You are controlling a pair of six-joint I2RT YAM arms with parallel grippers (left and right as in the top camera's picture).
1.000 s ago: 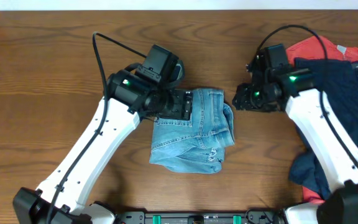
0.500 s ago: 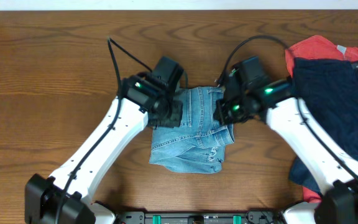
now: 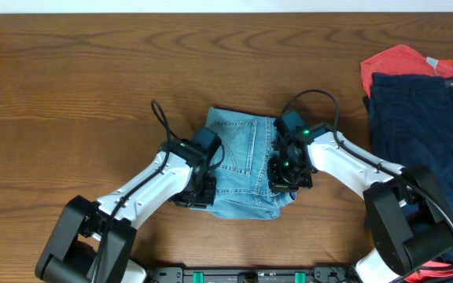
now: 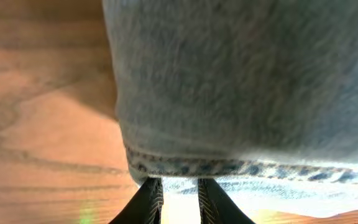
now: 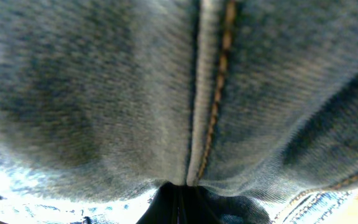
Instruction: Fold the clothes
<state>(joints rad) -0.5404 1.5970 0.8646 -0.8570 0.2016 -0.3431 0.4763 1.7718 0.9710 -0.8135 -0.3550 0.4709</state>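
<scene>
The light-blue denim jeans lie folded into a compact bundle at the table's middle, a stitched back pocket facing up. My left gripper is at the bundle's near left edge. In the left wrist view its fingers are nearly closed with a denim fold draped over the tips and cloth between them. My right gripper is at the near right edge. In the right wrist view its fingers are pressed together on a denim seam that fills the frame.
A pile of other clothes sits at the right edge: a red garment under a dark navy one. Bare wooden table lies to the left and behind the jeans.
Both grippers closed in on the jeans' side edges, then moved toward the near edge. The bundle is about as wide and as neat as before, with the pocket now flat on top.
</scene>
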